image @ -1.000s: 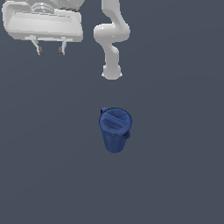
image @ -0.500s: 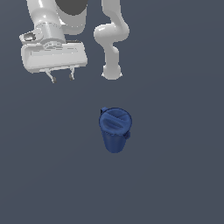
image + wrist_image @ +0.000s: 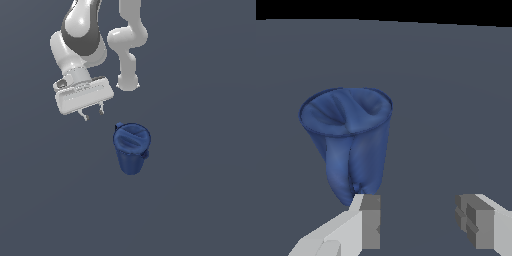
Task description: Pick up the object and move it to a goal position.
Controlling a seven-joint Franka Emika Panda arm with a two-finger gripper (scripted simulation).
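The object [image 3: 131,147] is a dark blue tapered pitcher with a round rimmed top, standing on the grey floor near the middle of the exterior view. My gripper [image 3: 93,114] hangs open above and toward the exterior view's left of it, not touching it. In the wrist view the object [image 3: 348,140] fills the area ahead of one finger [image 3: 370,221], while the other finger [image 3: 476,220] stands well apart. Nothing lies between the fingers.
The arm's white base column [image 3: 128,75] rises behind the object. A flat dark grey floor [image 3: 200,200] surrounds everything.
The gripper has come down and moved toward the exterior view's right, closer to the object. The object has stayed where it was.
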